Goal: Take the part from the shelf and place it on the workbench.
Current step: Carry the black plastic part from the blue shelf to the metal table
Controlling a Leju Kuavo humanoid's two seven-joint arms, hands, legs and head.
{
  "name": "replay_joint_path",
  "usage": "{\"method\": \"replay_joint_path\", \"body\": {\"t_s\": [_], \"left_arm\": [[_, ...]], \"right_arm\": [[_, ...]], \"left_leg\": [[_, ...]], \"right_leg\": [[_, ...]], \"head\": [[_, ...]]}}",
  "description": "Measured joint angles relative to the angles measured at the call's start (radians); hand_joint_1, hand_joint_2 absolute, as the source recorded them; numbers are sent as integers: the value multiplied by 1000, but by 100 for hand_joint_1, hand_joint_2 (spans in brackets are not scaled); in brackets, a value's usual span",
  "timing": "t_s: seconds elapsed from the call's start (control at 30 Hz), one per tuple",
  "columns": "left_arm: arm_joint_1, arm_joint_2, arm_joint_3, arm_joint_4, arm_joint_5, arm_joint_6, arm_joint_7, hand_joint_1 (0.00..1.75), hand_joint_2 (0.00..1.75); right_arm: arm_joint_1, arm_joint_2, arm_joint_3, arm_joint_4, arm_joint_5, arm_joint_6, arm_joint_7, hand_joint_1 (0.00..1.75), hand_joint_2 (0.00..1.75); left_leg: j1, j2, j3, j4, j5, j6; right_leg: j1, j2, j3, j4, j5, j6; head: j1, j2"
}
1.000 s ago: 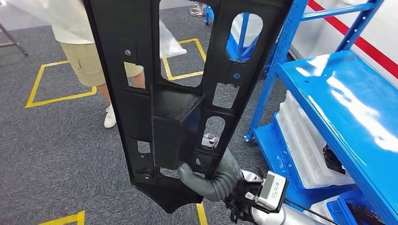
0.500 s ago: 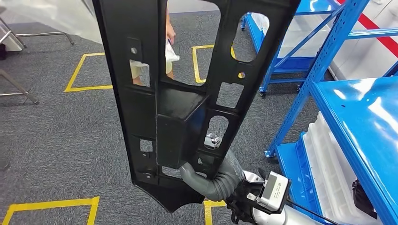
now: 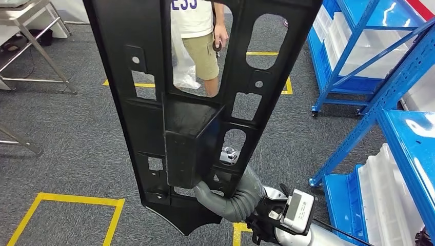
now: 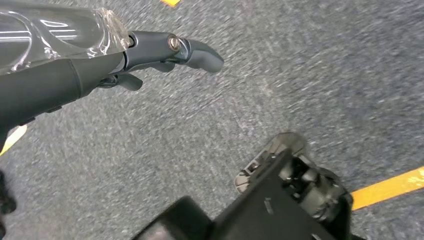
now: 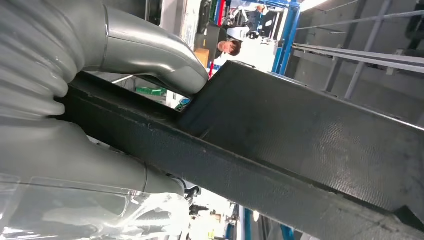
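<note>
While carried upright to clear floor | right hand (image 3: pixel 228 197) grips long black perforated plastic panel (image 3: pixel 195 102) low | left hand (image 4: pixel 150 52) empty, fingers loose | blue metal shelf (image 3: pixel 390 87) right

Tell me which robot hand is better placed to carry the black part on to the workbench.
Right. The right robot hand already grips the black part near its lower end, holding it upright. The left robot hand hangs over the carpet, holding nothing.
</note>
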Motion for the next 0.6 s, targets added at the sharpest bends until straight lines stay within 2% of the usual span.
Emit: {"method": "replay_joint_path", "body": {"t_s": [0.03, 0.1, 0.13, 0.17, 0.2, 0.23, 0.27, 0.3, 0.33, 0.37, 0.4, 0.47, 0.5, 0.53, 0.6], "left_arm": [[1, 0, 0, 0, 0, 0, 0, 0, 175], [0, -1, 0, 0, 1, 0, -2, 0, 175], [0, -1, 0, 0, 1, 0, -2, 0, 175], [0, -2, 0, 0, 1, 0, -2, 0, 175], [2, -3, 0, 0, 1, 0, -2, 0, 175], [3, -3, 0, 0, 1, 0, -2, 0, 175], [4, -3, 0, 0, 1, 0, -2, 0, 175], [4, -3, 0, 0, 1, 0, -2, 0, 175], [3, -4, 0, 0, 1, 0, -2, 0, 175], [2, -4, 0, 0, 1, 0, -2, 0, 175], [2, -4, 0, 0, 1, 0, -2, 0, 175], [3, -4, 0, 0, 1, 0, -2, 0, 175], [4, -4, 0, 0, 2, 0, -2, 0, 175], [4, -5, 0, 0, 3, 0, -3, 0, 175], [0, -6, 0, 0, 6, 0, -4, 0, 175]], "right_arm": [[-1, 0, 0, -1, 0, 0, 0, 175, 175], [0, -1, 0, -4, 1, 0, 0, 175, 175], [2, -1, 0, -4, 1, 0, 1, 175, 175], [3, -2, 0, -4, 1, 0, 2, 175, 175], [4, -2, 0, -4, 1, -1, 2, 175, 175], [4, -3, 0, -4, 1, -1, 2, 175, 175], [4, -3, 0, -4, 2, -2, 2, 175, 175], [4, -3, 0, -4, 4, -3, 3, 175, 175], [4, -4, 0, -5, 5, -3, 3, 175, 175], [4, -4, 0, -5, 6, -4, 4, 175, 175], [4, -5, 0, -6, 7, -4, 5, 175, 175], [2, -6, 0, -7, 7, -5, 7, 175, 175], [1, -6, 0, -7, 7, -6, 8, 175, 175], [0, -6, 0, -8, 8, -7, 9, 175, 175], [-1, -6, 0, -12, 10, -11, 12, 175, 175]], "left_leg": [[5, -11, 7, -8, 5, 3], [11, -35, 14, -14, 10, 7], [12, -48, 14, -13, 10, 8], [12, -61, 15, -13, 10, 8], [13, -76, 16, -13, 9, 8], [14, -91, 19, -12, 7, 6], [16, -106, 21, -9, 3, 3], [18, -121, 23, -5, -1, -1], [19, -134, 20, 2, -7, -6], [20, -145, 16, 8, -11, -11], [21, -155, 10, 12, -13, -16], [25, -171, 2, 12, -14, -24], [25, -161, -2, 19, -20, -28], [25, -140, -13, 44, -34, -33], [24, -78, -68, 158, -91, -44]], "right_leg": [[0, 23, -9, 28, -17, 4], [-2, 78, -64, 146, -74, 9], [-2, 91, -104, 218, -99, 11], [-3, 95, -135, 268, -109, 12], [-4, 96, -151, 283, -98, 14], [-5, 98, -146, 253, -66, 15], [-8, 106, -121, 187, -21, 17], [-13, 129, -89, 111, 16, 20], [-17, 152, -62, 47, 42, 21], [-20, 170, -46, 9, 52, 20], [-20, 180, -41, -4, 50, 16], [-16, 160, -41, -7, 48, 3], [-16, 150, -40, -8, 48, -4], [-17, 138, -37, -9, 47, -10], [-16, 112, -33, -10, 44, -18]], "head": [[1, 0], [3, 0], [4, 0], [4, 0], [4, 0], [4, 0], [4, 0], [4, 0], [4, 0], [4, 0], [3, 0], [3, 0], [2, 0], [0, 0], [-3, 0]]}}
